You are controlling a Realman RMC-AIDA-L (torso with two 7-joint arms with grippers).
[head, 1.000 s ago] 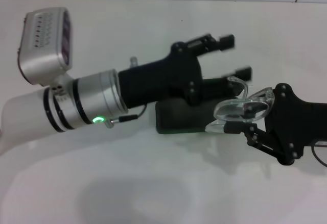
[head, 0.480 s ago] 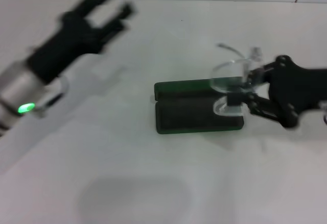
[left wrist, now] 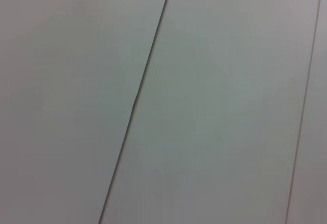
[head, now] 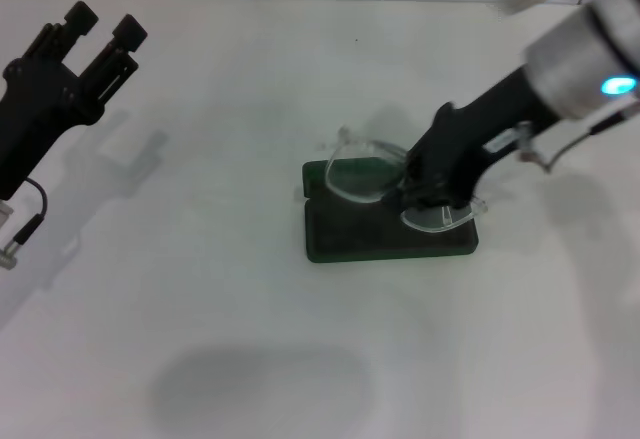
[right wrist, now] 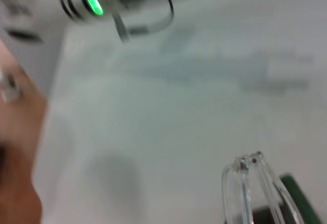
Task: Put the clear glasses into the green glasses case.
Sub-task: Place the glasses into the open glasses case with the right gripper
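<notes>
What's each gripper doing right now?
Left gripper: jaws open, empty, raised far left.
Right gripper: shut on transparent-framed clear glasses over dark green oblong case.

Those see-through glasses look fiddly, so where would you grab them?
At the bridge between the lenses, from above, where the right hand grips the clear glasses now: the slim middle fits between fingers, leaving both lenses free over the green glasses case.

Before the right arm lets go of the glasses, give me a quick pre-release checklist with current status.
1. Dark green oblong hard-shell glasses case open on the white table: ok.
2. Transparent-framed clear glasses over the case: ok.
3. Glasses fully seated in the lining: not ok, one lens sits above the far rim.
4. Right gripper holding the glasses: ok.
5. Left gripper away from the case, fingers open: ok.
6. Glasses arms folded: cannot tell.
</notes>
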